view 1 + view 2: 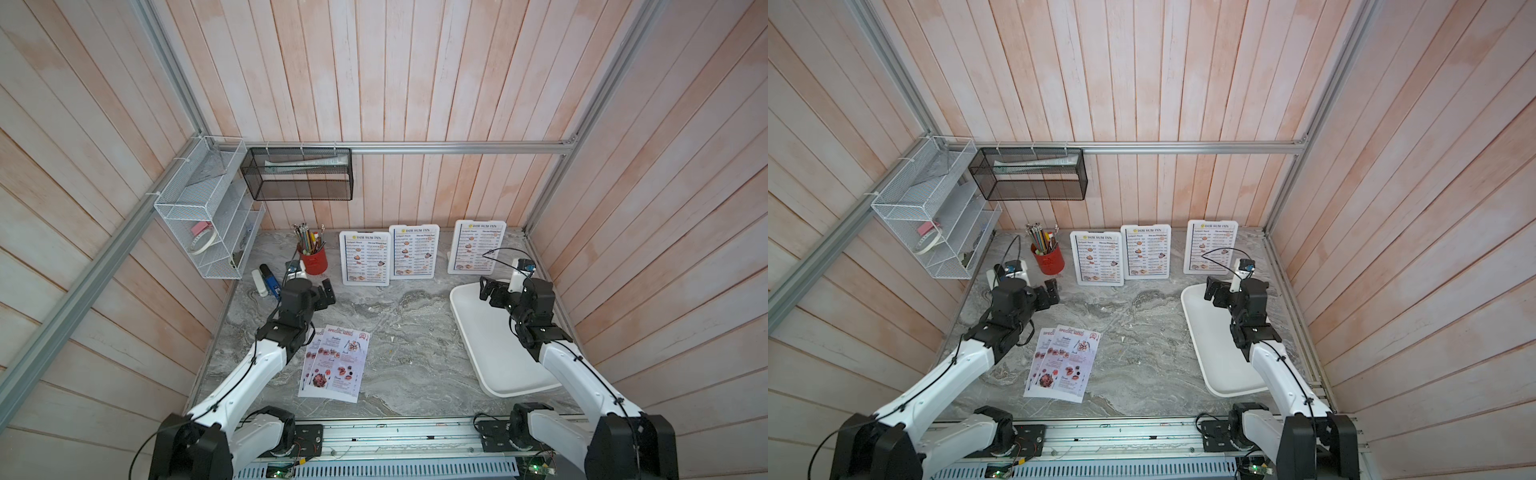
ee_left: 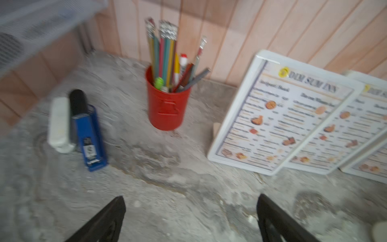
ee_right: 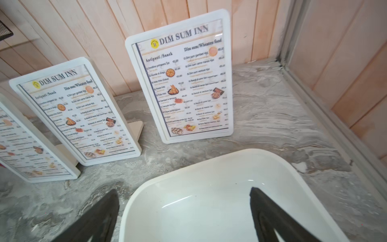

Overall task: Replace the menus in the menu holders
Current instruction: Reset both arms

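Three white round-cornered plastic menu holders [image 1: 413,276] stand by the back wall [image 1: 415,187], glossy Dim Sum Inn menus [image 1: 414,253] inside. Thin Special Menu sheets [image 1: 338,365] lie flat on the veined grey table [image 1: 415,332]. The left gripper [image 1: 329,293] and right gripper [image 1: 485,291] gape empty.

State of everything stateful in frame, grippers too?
Left white plastic menu holder: upright, Dim Sum Inn menu inside.
Middle white menu holder: same.
Right white menu holder: same.
Red-headed Special Menu paper sheets: loose, stacked flat on the tabletop.
Large white rounded tray: flat, nothing visible in it.
Red cylindrical cup: upright, holding pencils.
Blue stapler: lying closed.
Left gripper: open, empty.
Right gripper: open, empty.
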Motion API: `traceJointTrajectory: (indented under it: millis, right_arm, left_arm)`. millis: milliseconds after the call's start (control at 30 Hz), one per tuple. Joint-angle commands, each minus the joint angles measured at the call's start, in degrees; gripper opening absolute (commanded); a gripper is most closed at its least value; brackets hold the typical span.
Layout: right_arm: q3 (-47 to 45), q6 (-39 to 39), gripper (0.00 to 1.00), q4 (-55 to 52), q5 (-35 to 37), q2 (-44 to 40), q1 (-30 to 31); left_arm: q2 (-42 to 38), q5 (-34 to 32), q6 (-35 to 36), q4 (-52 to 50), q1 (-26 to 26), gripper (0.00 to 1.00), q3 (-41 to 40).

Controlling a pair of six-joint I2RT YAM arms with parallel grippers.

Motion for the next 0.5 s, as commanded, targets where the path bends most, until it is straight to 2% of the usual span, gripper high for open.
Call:
traceJointTrajectory:
  millis: [0, 67, 133, 267, 400, 467]
  right_arm:
    - [-5.0, -3.1, 0.98, 8.9, 7.9, -3.4, -0.3]
    - [-7.2, -3.3, 0.98, 11.3, 9.3, -2.9, -0.3]
    - [-8.7, -4.2, 0.98, 14.2, 11.0, -1.5, -0.3]
    - [-14.7, -5.8, 0.98, 27.5, 16.6, 1.0, -0.4]
    - [-18.2, -8.1, 0.98, 37.9, 14.3, 5.6, -0.6]
    - [-20.2, -9.3, 0.98, 43.5, 13.8, 8.2, -0.5]
  left_arm:
    - [-3.1, -2.3, 11.3, 12.0, 4.6, 1.00, -7.9]
    - [-0.6, -3.4, 11.9, 14.3, 6.4, 1.00, -9.9]
    - [3.3, -4.2, 12.3, 22.0, 7.4, 1.00, -11.9]
    - [14.3, 1.3, 12.3, 36.5, 8.3, 1.00, -11.8]
    - [23.6, 4.2, 16.0, 52.5, 9.1, 1.00, -14.1]
    - [24.5, 7.7, 18.1, 52.0, 9.8, 1.00, -13.2]
